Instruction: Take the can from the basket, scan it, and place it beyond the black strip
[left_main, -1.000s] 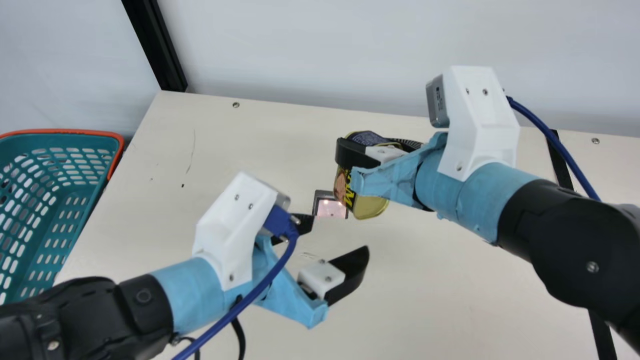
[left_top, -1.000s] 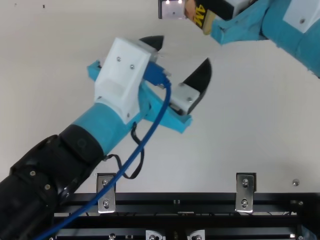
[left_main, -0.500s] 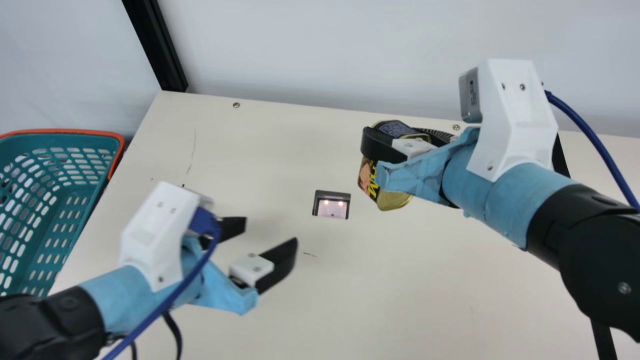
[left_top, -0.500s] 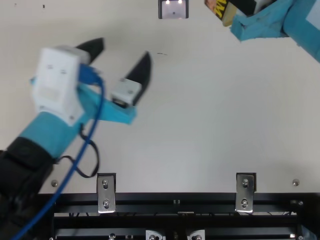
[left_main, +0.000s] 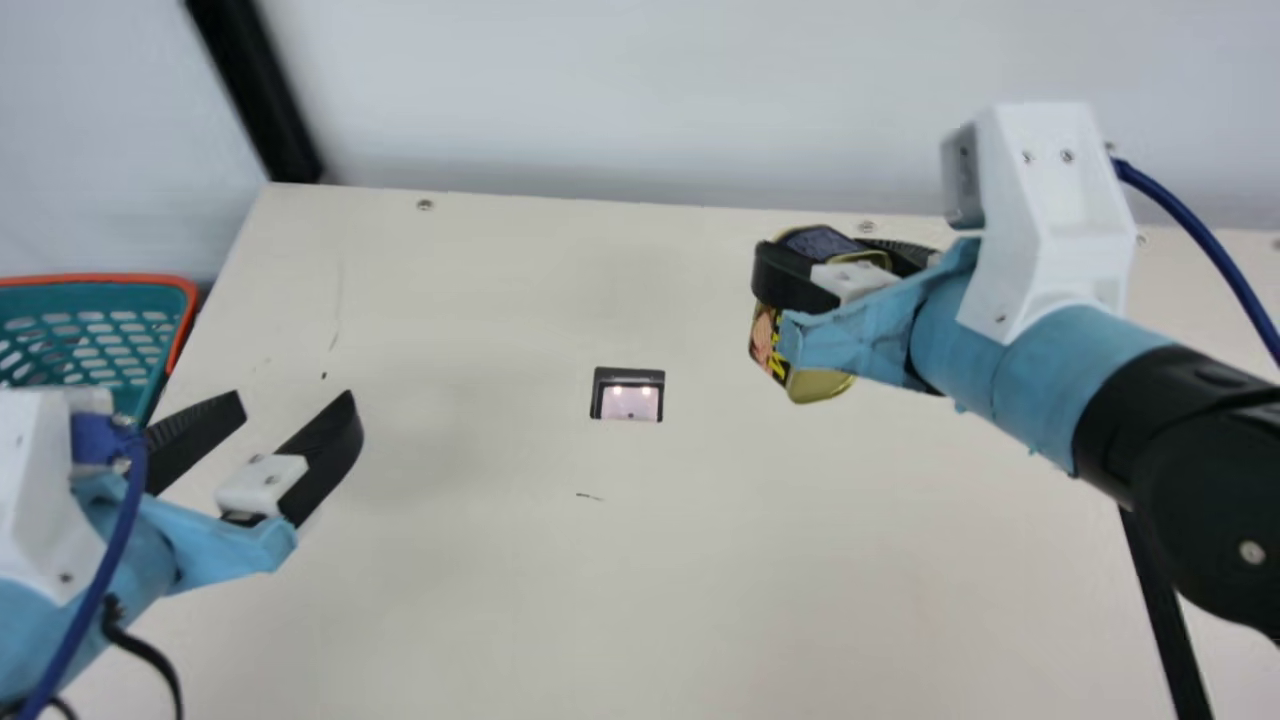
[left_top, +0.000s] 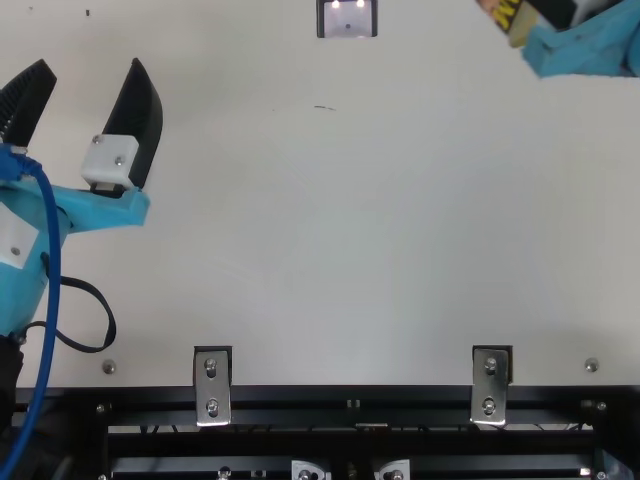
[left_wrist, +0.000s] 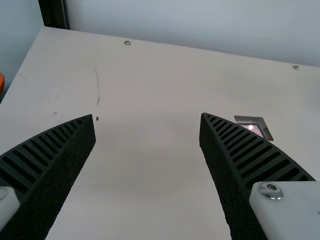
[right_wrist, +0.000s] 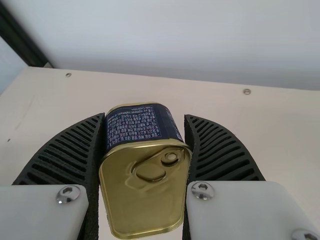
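Since the pull-tab can (right_wrist: 145, 200) must cross the black strip (left_main: 1163, 610), right claw (right_wrist: 145, 116) grasps the can's sides; left claw (left_wrist: 147, 116) gapes.

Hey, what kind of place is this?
Probably a robot test bench mocked up as a checkout: a teal basket, a lit scanner window set in the table, and a can in the right end effector.

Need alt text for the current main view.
The right gripper clamps a gold-ended can above a cream table, right of a lit scanner window. The left gripper hangs open at left, near a teal, orange-rimmed basket; a black strip runs at lower right.
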